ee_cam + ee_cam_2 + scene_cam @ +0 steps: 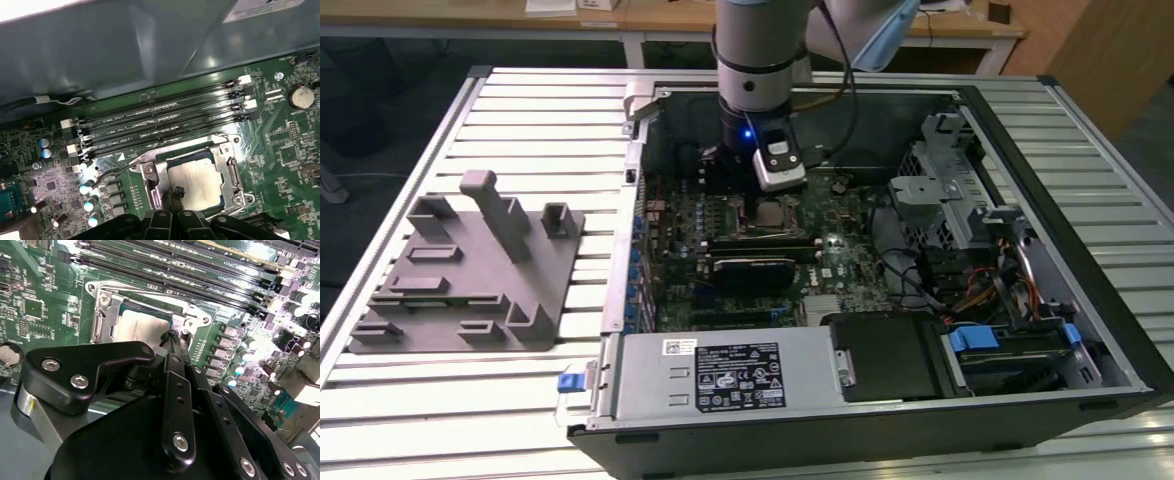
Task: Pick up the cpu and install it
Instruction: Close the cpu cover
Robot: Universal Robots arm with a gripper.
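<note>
1. An open computer case (881, 440) lay on a slatted table (520, 110). A grey fixture block (467, 275) stood on the table toward the exterior view's left, well apart from the work.
2. The arm (761, 50) reached down into the case, above the motherboard (854, 250).
3. The socket (150, 187), with its bright metal frame, sat just beside the memory slots (160, 122).
4. The cpu (197, 182) lay flat inside the socket with its metal top up. It was square, so it had no long axis.
5. In both wrist views the gripper (175, 192) stood at one edge of the cpu, and its fingers were pressed together with nothing seen between them. Whether the tips touched the chip, I could not tell. By my judgement the cpu was seated, and its middle lay just beyond the tips, toward the socket's centre.
</note>
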